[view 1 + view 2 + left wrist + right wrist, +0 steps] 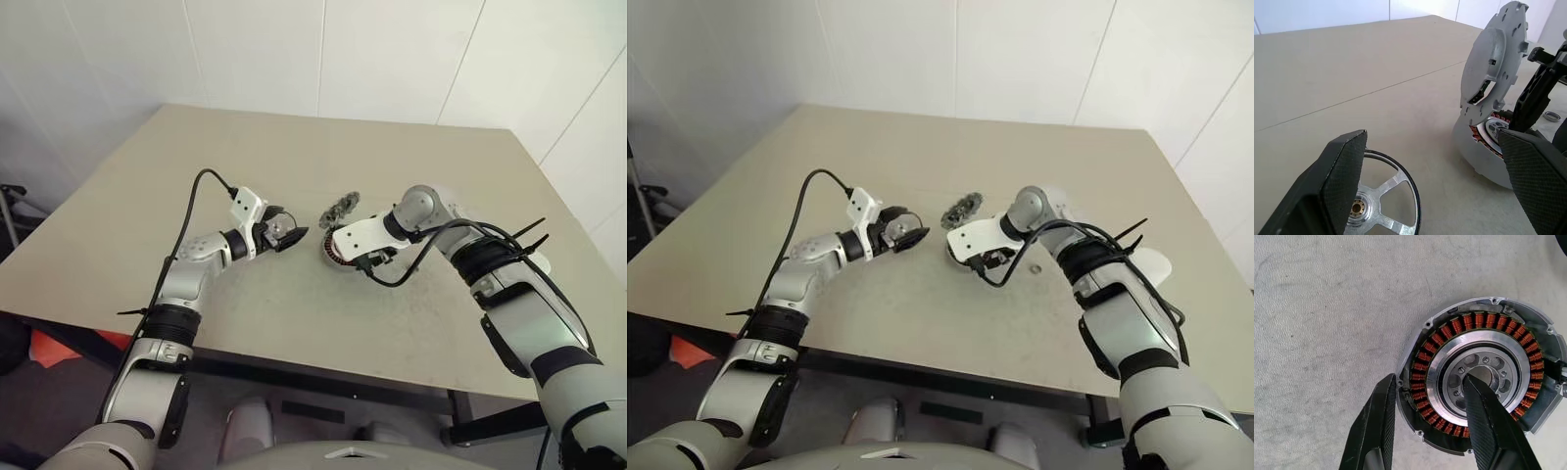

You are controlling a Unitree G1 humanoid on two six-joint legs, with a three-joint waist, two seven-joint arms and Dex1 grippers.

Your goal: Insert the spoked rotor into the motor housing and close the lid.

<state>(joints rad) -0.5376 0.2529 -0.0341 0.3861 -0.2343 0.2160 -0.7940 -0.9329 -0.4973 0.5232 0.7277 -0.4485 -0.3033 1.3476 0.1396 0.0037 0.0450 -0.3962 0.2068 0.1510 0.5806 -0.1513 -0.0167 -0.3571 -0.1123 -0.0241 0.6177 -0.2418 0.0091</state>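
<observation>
One spoked rotor. One motor housing, its ring of copper windings uncovered. One lid, a grey disc standing on edge. One small metal washer. One counter. Two grippers: left gripper, right gripper.

Beige table against white panelled walls
Even light; dark floor beneath, with something orange-red lying under the table's edge
</observation>
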